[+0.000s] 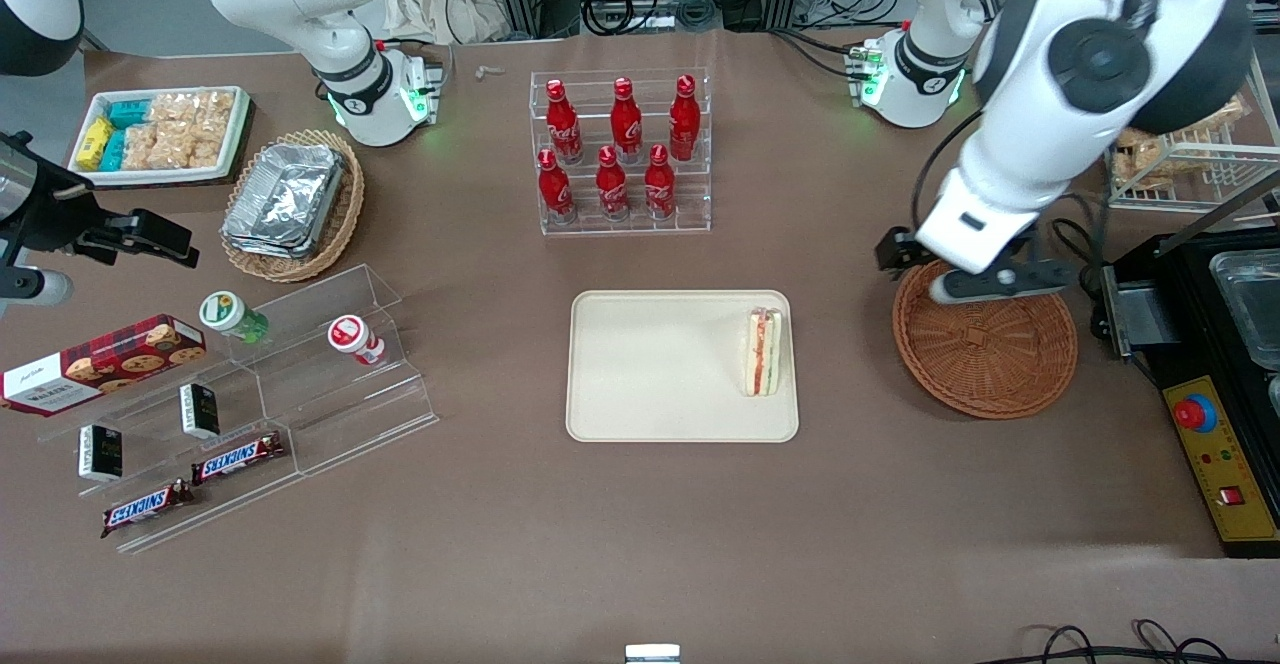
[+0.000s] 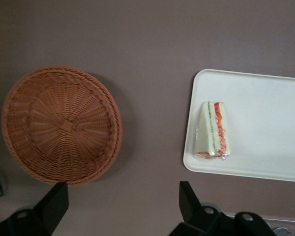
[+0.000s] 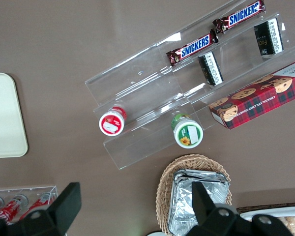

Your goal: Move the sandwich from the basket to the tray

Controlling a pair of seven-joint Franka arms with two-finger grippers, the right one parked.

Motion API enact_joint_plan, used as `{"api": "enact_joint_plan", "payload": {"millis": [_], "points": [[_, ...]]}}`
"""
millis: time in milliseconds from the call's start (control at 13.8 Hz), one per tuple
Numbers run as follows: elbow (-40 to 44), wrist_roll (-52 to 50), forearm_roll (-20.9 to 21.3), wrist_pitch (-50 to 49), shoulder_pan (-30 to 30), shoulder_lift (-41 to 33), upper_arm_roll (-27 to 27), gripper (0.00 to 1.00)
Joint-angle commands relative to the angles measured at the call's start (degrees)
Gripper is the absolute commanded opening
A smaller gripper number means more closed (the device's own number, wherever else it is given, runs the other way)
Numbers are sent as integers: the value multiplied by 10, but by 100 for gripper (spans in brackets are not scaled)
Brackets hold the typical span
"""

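The sandwich (image 1: 764, 351) lies on the cream tray (image 1: 650, 374), near the tray's edge closest to the basket, with its striped cut edge facing up. It also shows in the left wrist view (image 2: 213, 130) on the tray (image 2: 265, 103). The reddish-brown woven basket (image 1: 985, 354) is empty and sits beside the tray toward the working arm's end; it also shows in the wrist view (image 2: 59, 125). My left gripper (image 1: 975, 279) is raised above the basket's rim farther from the front camera. It is open and empty (image 2: 123, 199), its fingers (image 2: 187, 196) wide apart.
A clear rack of red bottles (image 1: 622, 149) stands farther from the camera than the tray. An acrylic stand with snacks (image 1: 250, 394), a tan basket of foil trays (image 1: 290, 204) and a white snack tray (image 1: 160, 134) lie toward the parked arm's end. A black box with a red button (image 1: 1195, 412) stands beside the basket.
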Motion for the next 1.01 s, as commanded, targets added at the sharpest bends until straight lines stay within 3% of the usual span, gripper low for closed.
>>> {"api": "enact_joint_plan", "payload": {"millis": [0,290,435,942], "points": [[14,74,-12,-18,-9,-26,40,100],[27,163,-17,-41,-10,-30,63,100],[50,166,-33,-41,-14,-27,72,100],[76,162,-32,-61,-10,-14,77,100]]}}
